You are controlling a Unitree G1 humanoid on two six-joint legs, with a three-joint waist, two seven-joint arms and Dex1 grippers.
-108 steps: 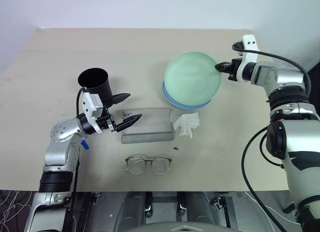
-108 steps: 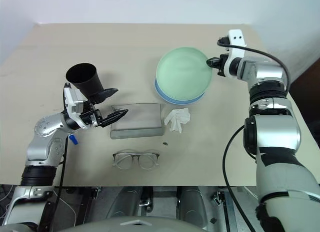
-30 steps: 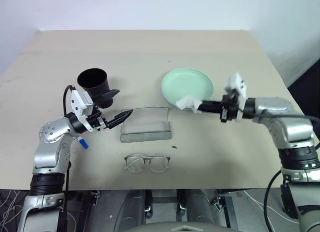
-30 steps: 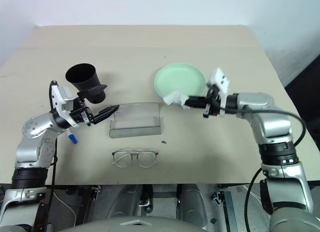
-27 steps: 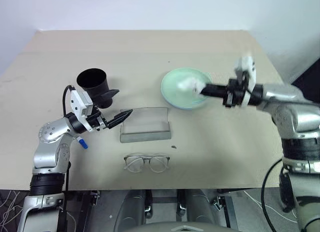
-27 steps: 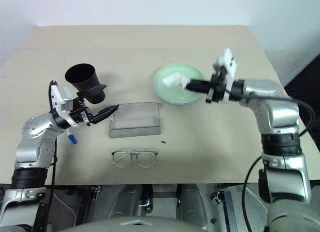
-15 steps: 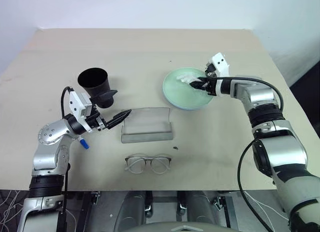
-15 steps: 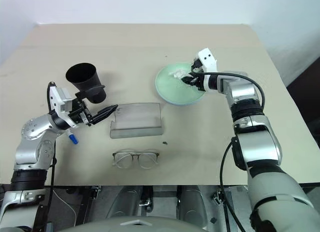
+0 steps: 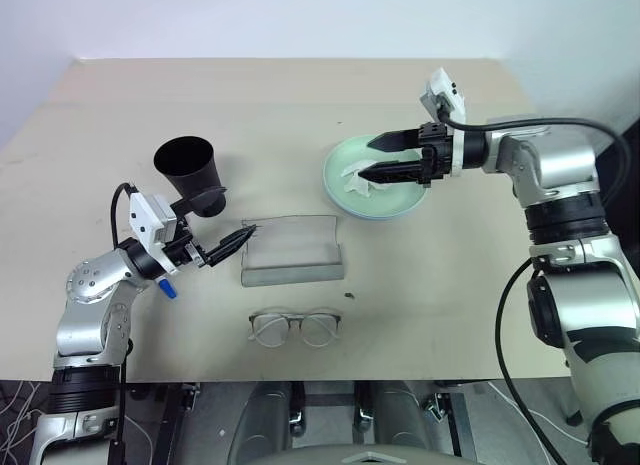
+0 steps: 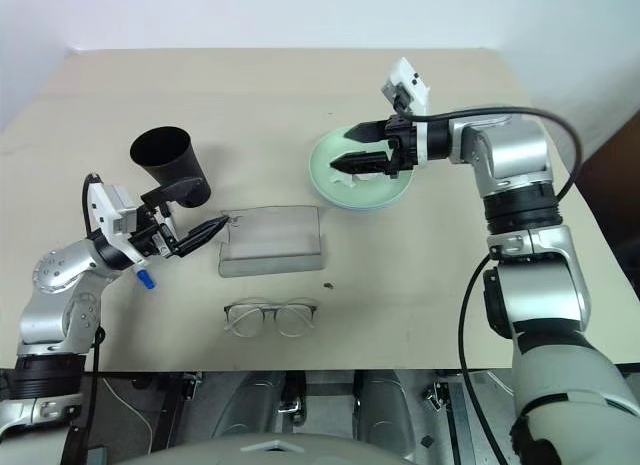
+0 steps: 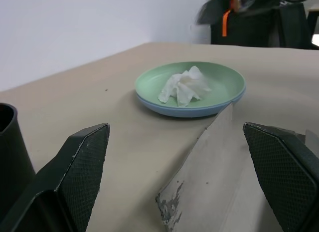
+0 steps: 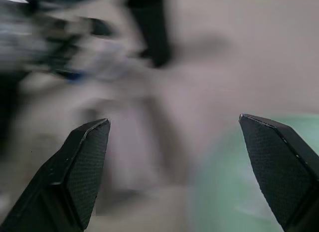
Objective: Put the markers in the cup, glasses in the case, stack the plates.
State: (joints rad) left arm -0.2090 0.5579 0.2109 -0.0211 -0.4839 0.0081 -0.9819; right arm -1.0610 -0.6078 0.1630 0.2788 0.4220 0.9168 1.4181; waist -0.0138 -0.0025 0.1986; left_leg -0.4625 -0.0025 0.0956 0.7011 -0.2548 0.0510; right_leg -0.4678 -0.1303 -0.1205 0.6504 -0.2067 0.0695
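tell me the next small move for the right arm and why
Probably lift the right gripper clear of the stacked pale green plate: its jaws stand open above the crumpled white tissue lying in it, while the clear-framed glasses wait unpacked.

Crumpled tissue [image 9: 362, 177] lies in the green plate [image 9: 400, 198].

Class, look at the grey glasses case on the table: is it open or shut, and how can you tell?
Open. The case has its lid standing raised, with its inside showing, and the glasses lie outside it, nearer the table's front edge.
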